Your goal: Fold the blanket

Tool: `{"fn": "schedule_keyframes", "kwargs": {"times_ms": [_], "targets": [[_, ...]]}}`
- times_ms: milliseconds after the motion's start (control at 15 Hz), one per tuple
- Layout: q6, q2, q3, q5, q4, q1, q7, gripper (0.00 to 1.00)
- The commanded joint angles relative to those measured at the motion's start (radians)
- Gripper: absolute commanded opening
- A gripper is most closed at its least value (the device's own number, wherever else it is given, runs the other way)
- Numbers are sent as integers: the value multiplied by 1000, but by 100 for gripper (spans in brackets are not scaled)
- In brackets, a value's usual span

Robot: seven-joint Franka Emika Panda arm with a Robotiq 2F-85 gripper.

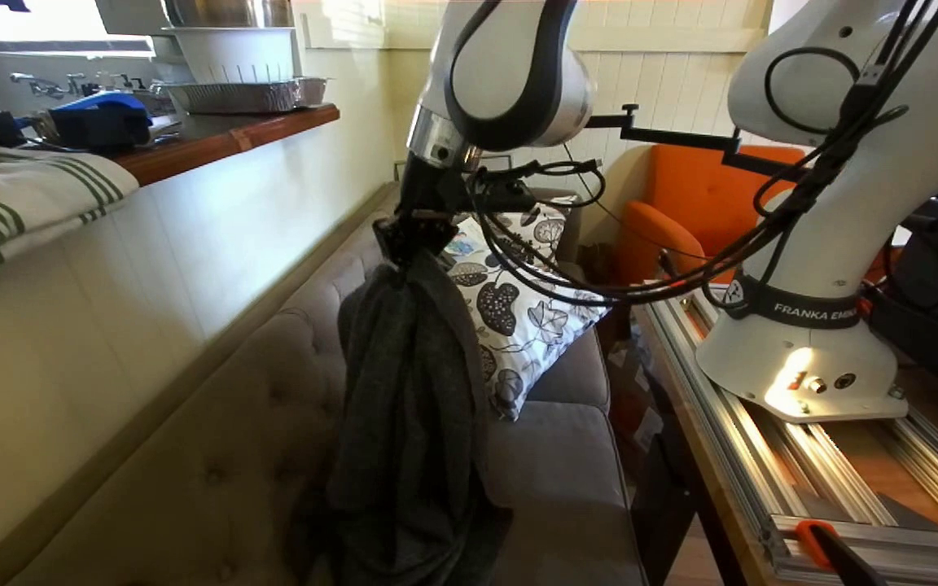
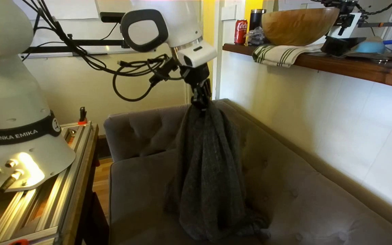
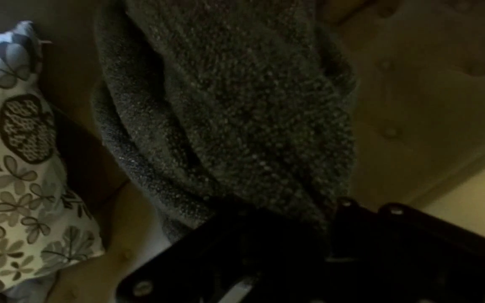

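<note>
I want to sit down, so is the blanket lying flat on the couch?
No, the blanket hangs in folds from the gripper.

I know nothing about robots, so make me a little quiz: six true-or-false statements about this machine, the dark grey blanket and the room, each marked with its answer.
1. The tool holds the dark grey blanket. True.
2. The blanket is folded into a neat square. False: it hangs wrinkled from the tool, over the sofa.
3. A patterned cushion rests on the sofa. True.
4. A Coca-Cola can stands on the wood-edged counter. True.
5. The green-striped cloth is in the tool's grip too. False: the cloth drapes over the counter's edge.
6. The armchair is blue. False: the armchair is orange.
</note>
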Motion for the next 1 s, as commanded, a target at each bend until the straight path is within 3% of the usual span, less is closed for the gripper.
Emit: {"fn": "schedule_keyframes", "kwargs": {"times_ms": [0, 267, 467, 533, 667, 867, 933], "targets": [[-221, -153, -4, 23, 106, 31, 8, 3], [-466, -318, 113, 144, 258, -17, -56, 3], [-451, -485, 210, 200, 381, -75, -81, 3], [-433, -538, 161, 230, 418, -25, -107, 3], [-366, -656, 171, 306, 500, -30, -177, 3], [-352, -808, 152, 544, 635, -31, -328, 3], [-372, -706, 121, 474, 527, 17, -278, 12]]}}
